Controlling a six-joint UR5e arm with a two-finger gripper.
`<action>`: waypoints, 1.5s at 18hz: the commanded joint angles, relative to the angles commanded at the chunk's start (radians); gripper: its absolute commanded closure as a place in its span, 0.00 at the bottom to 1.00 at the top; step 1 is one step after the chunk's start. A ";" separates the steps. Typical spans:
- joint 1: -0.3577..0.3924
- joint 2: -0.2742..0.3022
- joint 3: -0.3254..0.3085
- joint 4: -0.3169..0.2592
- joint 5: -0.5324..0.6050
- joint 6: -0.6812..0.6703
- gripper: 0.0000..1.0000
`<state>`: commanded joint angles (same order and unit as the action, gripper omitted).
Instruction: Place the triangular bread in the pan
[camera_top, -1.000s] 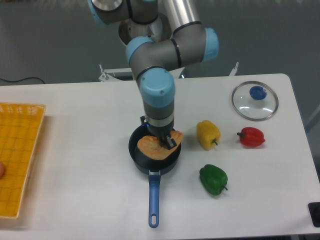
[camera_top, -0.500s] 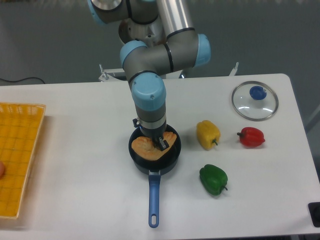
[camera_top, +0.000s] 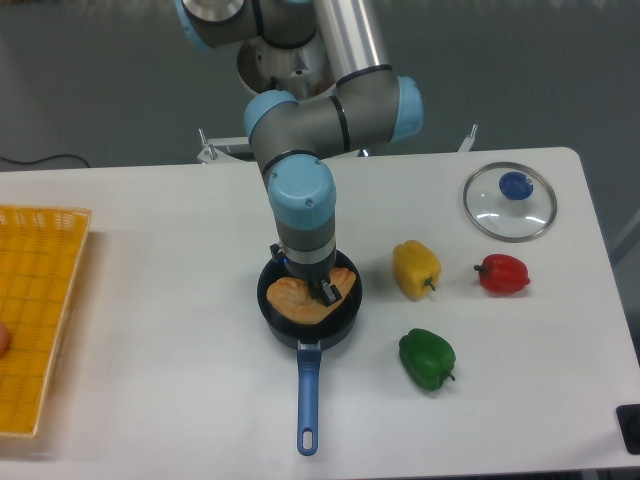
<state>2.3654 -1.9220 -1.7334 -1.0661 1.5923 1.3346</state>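
- The gripper (camera_top: 322, 289) is seen at frame centre, pointed straight down over the pan (camera_top: 309, 307).
- The fingers are mostly hidden under the blue wrist joint; only a dark tip is seen at the bread's right half. Whether they are spread or pinching the bread cannot be told.
- The triangular bread (camera_top: 305, 297) is located inside the pan's rim, lying across the top of it, with the paler orange edge shown at left and lower edge. It is partly covered by the gripper.
- The pan sits at centre of the white table (camera_top: 150, 380); its blue handle is pointed toward the bottom of the frame, hole at the far end.
- A yellow bell pepper (camera_top: 416, 268) is placed just right of the pan, not touching it.
- A red bell pepper (camera_top: 502, 273) is found further right, near the table's right side.
- A green bell pepper (camera_top: 427, 359) is set lower right of the pan, below the yellow one.
- A round glass lid (camera_top: 509, 201) with blue knob is laid flat at upper right, well apart from the pan.
- A yellow basket (camera_top: 35, 310) is cut off by the left frame edge.
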 joint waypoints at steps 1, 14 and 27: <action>0.000 0.000 0.000 0.002 -0.002 0.002 0.65; 0.000 -0.002 0.002 0.002 -0.002 0.003 0.25; 0.055 0.012 0.051 -0.003 -0.006 0.012 0.00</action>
<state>2.4206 -1.9098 -1.6828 -1.0692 1.5861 1.3469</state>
